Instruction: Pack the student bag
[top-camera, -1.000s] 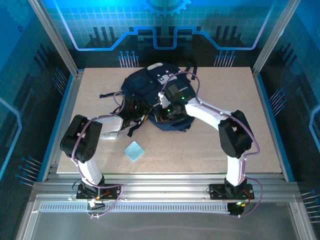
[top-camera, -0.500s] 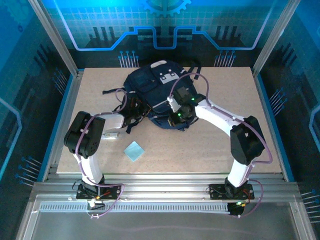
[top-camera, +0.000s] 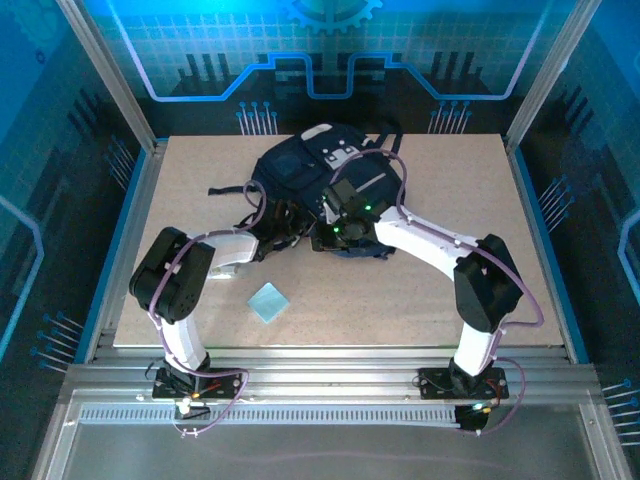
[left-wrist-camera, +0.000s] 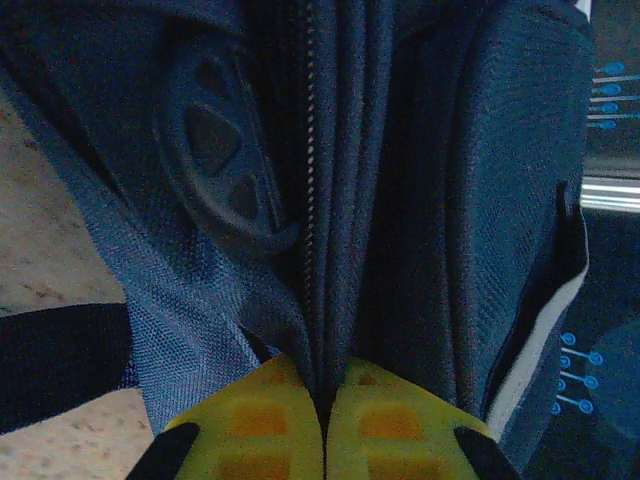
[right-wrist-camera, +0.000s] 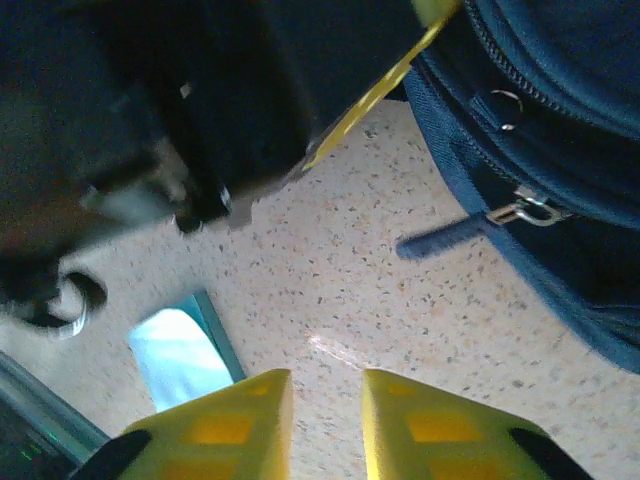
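While left gripper (left-wrist-camera: 322, 402) is clamping the bag (left-wrist-camera: 480, 200) mid-frame, likely steadying it, right gripper (right-wrist-camera: 327, 400) is hovering slightly open, empty, near the upper-right zip pull (right-wrist-camera: 520, 213).

The left gripper (left-wrist-camera: 323, 405), yellow fingers (left-wrist-camera: 258, 425) pressed together, pinches a fold of the navy student bag (left-wrist-camera: 450, 200) along its zipper (left-wrist-camera: 309, 150). A round rubber patch (left-wrist-camera: 215, 150) sits left of the zipper; a black strap (left-wrist-camera: 60, 365) crosses the speckled surface (left-wrist-camera: 35, 250).
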